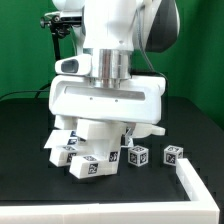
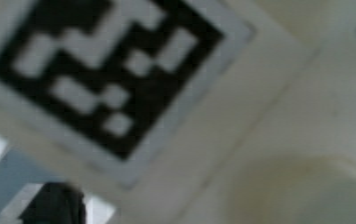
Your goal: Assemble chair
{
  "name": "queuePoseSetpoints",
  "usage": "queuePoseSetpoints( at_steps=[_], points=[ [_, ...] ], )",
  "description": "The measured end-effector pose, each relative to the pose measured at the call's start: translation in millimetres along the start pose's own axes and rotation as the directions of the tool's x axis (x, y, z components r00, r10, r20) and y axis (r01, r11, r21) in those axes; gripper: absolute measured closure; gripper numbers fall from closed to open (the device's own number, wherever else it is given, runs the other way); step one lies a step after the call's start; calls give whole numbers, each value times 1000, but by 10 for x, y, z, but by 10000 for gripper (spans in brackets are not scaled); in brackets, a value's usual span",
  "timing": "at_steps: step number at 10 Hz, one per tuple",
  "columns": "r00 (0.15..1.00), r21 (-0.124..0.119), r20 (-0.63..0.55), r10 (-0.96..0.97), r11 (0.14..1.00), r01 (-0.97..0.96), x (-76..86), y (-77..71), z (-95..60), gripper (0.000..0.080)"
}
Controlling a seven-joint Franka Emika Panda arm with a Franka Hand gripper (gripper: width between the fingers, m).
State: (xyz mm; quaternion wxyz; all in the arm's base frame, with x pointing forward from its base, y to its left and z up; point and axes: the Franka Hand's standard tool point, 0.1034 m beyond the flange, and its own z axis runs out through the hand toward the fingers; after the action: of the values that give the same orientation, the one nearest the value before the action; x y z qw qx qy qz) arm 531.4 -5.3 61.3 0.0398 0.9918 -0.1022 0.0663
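In the exterior view, several white chair pieces with black-and-white tags lie bunched under my hand: a large block [image 1: 103,135], smaller tagged pieces at its front [image 1: 90,166] and to the exterior view's left [image 1: 62,150]. Two small tagged blocks [image 1: 137,156] [image 1: 172,154] sit apart to the right. My gripper [image 1: 122,133] is down among the bunch, its fingers mostly hidden by my hand and the pieces. The wrist view is filled by a blurred white chair piece [image 2: 281,120] with a large tag [image 2: 113,60], very close to the camera. A dark fingertip of my gripper shows at the lower left there.
A low white corner rail [image 1: 196,181] runs along the exterior view's right front. The black table [image 1: 30,185] lies around the pieces. The arm's white body [image 1: 105,100] hangs low over the parts.
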Motion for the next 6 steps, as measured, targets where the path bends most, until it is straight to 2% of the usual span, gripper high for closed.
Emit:
queuePoseSetpoints(
  at_steps=[2, 3, 6],
  points=[
    [1000, -14, -9, -8, 1000, 8, 100, 108, 86, 151],
    [999, -17, -49, 2, 1000, -3, 227, 93, 95, 151],
    [998, -17, -62, 5, 1000, -7, 262, 76, 99, 151]
  ],
)
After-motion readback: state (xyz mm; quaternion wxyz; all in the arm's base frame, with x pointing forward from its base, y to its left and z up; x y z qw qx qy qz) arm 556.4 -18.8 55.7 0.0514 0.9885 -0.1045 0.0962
